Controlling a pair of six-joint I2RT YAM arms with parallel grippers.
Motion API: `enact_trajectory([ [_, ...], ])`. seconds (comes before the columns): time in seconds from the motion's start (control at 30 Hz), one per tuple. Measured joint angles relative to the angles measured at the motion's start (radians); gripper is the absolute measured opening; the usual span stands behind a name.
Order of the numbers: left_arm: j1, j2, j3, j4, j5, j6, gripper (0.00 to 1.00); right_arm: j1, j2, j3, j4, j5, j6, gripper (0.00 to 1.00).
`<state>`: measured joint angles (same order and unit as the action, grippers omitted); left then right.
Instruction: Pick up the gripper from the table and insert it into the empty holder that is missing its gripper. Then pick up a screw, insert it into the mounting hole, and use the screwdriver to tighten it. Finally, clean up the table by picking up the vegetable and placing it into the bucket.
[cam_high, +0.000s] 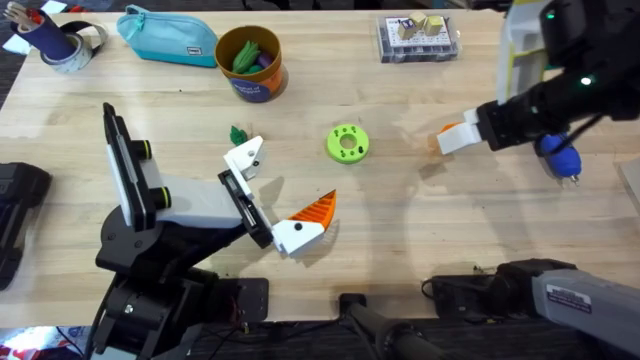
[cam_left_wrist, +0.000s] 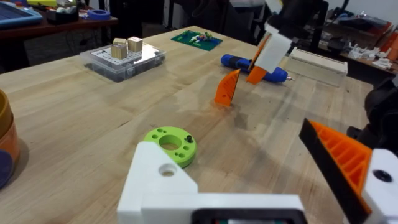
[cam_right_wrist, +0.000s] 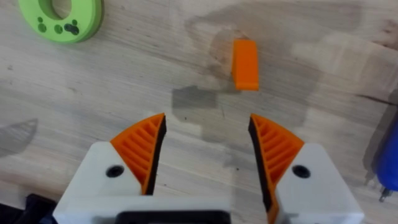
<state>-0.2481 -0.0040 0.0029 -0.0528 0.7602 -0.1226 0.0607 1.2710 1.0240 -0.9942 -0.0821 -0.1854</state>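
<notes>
Your loose gripper (cam_right_wrist: 245, 64) stands on the table (cam_right_wrist: 124, 112), just ahead of the right hand (cam_right_wrist: 207, 152), whose orange fingers (cam_right_wrist: 142, 146) gape wide and hold nothing. The blue screwdriver (cam_left_wrist: 245, 64) lies just beyond it. The left hand (cam_high: 268, 195) carries one finger; its holder (cam_high: 245, 158) is bare.
</notes>
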Motion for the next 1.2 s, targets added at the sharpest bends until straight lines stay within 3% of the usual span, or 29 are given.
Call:
enact_trajectory([
  [0.43, 0.000, 0.004, 0.002, -0.004, -0.001, -0.001, 0.993, 0.000, -0.010, 0.000, 0.016, 0.088, -0.003, 0.807],
  [0.97, 0.000, 0.004, 0.002, -0.004, -0.002, -0.001, 0.993, -0.042, 0.178, 0.000, 0.191, 0.096, 0.064, 0.799],
  [1.2, 0.000, 0.004, 0.002, -0.005, -0.002, -0.001, 0.993, -0.042, 0.195, 0.000, 0.209, 0.097, 0.076, 0.455],
])
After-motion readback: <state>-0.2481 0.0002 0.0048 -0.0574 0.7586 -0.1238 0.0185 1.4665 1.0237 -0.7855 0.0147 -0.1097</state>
